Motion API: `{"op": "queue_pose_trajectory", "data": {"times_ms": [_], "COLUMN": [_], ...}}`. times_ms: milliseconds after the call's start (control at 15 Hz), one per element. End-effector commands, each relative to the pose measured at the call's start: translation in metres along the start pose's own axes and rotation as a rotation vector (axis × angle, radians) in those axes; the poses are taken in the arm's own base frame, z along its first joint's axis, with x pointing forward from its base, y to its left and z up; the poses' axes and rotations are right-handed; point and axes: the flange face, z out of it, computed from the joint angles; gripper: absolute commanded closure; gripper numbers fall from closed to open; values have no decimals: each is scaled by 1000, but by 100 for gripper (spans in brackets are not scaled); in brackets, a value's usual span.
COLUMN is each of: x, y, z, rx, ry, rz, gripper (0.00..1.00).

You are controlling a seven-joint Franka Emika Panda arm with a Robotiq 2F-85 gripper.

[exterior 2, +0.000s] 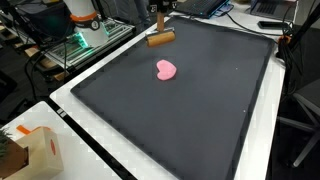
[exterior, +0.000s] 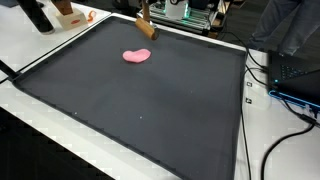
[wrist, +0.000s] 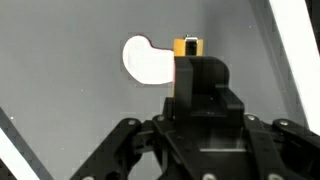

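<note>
A brown wooden roller hangs above the far edge of the black mat, and in the second exterior view my gripper comes down on it from above. The roller looks tilted under the gripper. In the wrist view the fingers stand close together as one dark mass, with the roller's orange end showing at their tips. My gripper looks shut on the roller's handle. A flat pink blob lies on the mat a short way off, also seen as the pink blob and, washed out, the blob.
The mat covers most of a white table. Cables trail along one side. A cardboard box stands on a table corner, and a rack with green lights stands behind the mat's far edge.
</note>
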Motion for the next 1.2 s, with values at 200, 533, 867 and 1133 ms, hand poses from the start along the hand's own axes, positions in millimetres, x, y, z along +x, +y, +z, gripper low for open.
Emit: {"op": "queue_pose_trajectory", "data": {"times_ms": [200, 533, 867, 1133], "x": [-2, -5, -7, -8], "y": [8, 15, 22, 24], "z": [46, 69, 85, 98], "rx": [3, -11, -9, 7], "ry": [28, 43, 42, 29], "rz": [-85, -112, -134, -164], "gripper": [76, 76, 76, 76]}}
